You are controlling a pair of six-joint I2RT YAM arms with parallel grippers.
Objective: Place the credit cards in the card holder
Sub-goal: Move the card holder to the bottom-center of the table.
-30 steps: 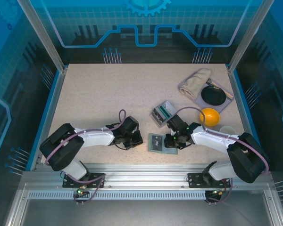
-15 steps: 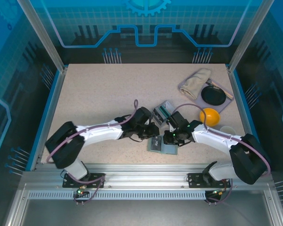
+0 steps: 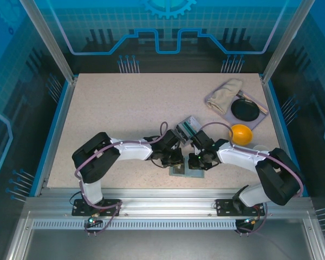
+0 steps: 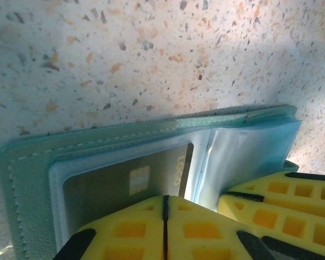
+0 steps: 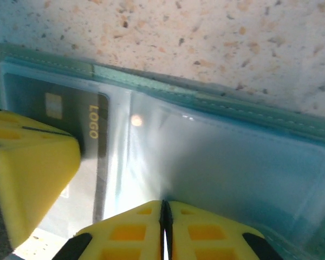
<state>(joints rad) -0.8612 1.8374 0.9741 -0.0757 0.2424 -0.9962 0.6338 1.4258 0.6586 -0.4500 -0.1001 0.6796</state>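
Note:
The card holder lies open near the table's front edge, grey-green with clear sleeves. A dark credit card with a gold chip and the word LOGO sits partly inside the left sleeve. My left gripper is shut, its yellow tips resting on the card's near edge. My right gripper is shut too, its tips pressed on the clear sleeve beside the card. The two grippers stand side by side: the right one's fingers show next to mine, and the left one's fingers cover the card's corner.
A small clear plastic box with cards stands just behind the grippers. An orange ball, a beige cloth and a black round dish sit at the back right. The front rail lies a little way in front of the card holder.
My left arm has swung right from beside the card holder to over its left half. The right gripper has stayed over the card holder and closed.

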